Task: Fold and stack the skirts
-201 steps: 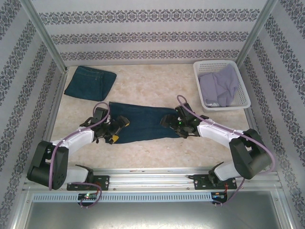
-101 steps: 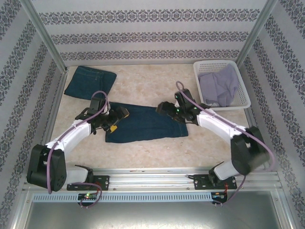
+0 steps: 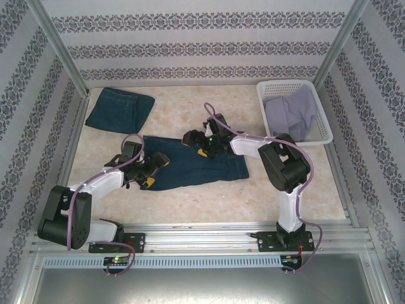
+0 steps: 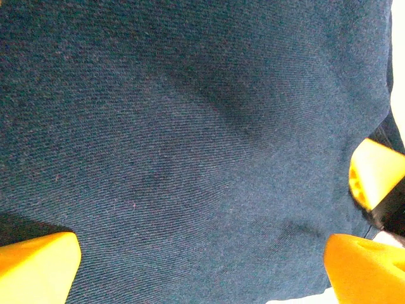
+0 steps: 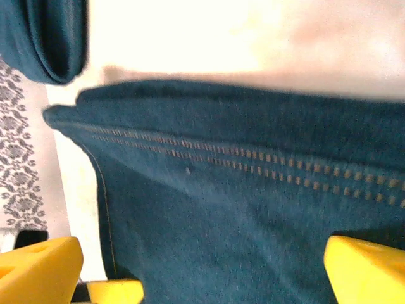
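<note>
Dark blue denim skirt (image 3: 209, 168), flat: right gripper (image 3: 195, 144) has shifted left along the far edge; left gripper (image 3: 157, 171) sits at the near-left corner. Both are wide open and empty; next fold judged pending.

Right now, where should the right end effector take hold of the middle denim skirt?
Probably the stitched hem near its corner, from the table side. The skirt lies flat, so only an edge gives purchase; there a finger can slide under. The right end effector hovers open above it.
</note>
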Controlling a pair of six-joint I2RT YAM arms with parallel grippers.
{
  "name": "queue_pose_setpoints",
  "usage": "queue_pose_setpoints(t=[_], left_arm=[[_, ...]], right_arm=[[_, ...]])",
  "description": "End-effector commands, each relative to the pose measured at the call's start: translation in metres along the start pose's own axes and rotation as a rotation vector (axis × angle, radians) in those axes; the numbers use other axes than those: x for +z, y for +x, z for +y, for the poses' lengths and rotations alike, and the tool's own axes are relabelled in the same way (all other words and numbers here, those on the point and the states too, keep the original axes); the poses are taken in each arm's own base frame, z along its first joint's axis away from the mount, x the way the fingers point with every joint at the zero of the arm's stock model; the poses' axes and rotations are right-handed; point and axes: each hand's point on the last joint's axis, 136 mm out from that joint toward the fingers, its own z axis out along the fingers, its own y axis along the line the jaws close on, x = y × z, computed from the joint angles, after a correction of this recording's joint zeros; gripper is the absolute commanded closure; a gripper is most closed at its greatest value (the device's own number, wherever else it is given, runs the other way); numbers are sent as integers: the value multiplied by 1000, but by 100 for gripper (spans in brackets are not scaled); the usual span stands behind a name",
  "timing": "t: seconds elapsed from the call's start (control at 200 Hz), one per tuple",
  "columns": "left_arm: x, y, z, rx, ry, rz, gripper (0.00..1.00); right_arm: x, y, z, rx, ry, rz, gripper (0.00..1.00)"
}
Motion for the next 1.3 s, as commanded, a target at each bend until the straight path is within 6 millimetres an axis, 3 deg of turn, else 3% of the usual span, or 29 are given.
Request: queue_pose_setpoints(t=[0.0,0.125,0.215,0.31,0.435,0.565,0.674,0.884,1.034,1.154,1.209,1.294], left_arm=[[9,12,56,-24,-175,24,0],[6,15,69,-29,-196,9,0],[8,14,57,-30,-145,15,0],[3,9,18,-5,-31,35,0],[-20,-4,-40,85,80,14,0],[-34,-23,-95,209,176,-35,0],[-16,-48,-120,250,201,-71,0],[39,-78,-117,216,152,-79,0],[68,-86,-86,215,44,-54,0],[72,-89,-65,203,-14,-50,0],[68,-86,-66,200,0,-37,0],[54,-79,-83,222,64,-19,0]], right_arm=[[-10,-48,-19,-67,34,-127,2],[-32,-77,-36,-76,55,-183,2],[-42,-82,-32,-90,33,-172,2],[-61,-77,-11,-152,24,-169,2],[-83,-57,7,-176,34,-161,2],[-86,-28,4,-142,54,-140,2],[-77,-17,-11,-91,76,-138,2],[-67,-19,-38,-6,130,-156,2],[-69,-23,-68,6,236,-175,2],[-81,-28,-97,29,344,-193,2],[-87,-30,-90,13,323,-193,2],[-100,-28,-66,-52,275,-196,2]])
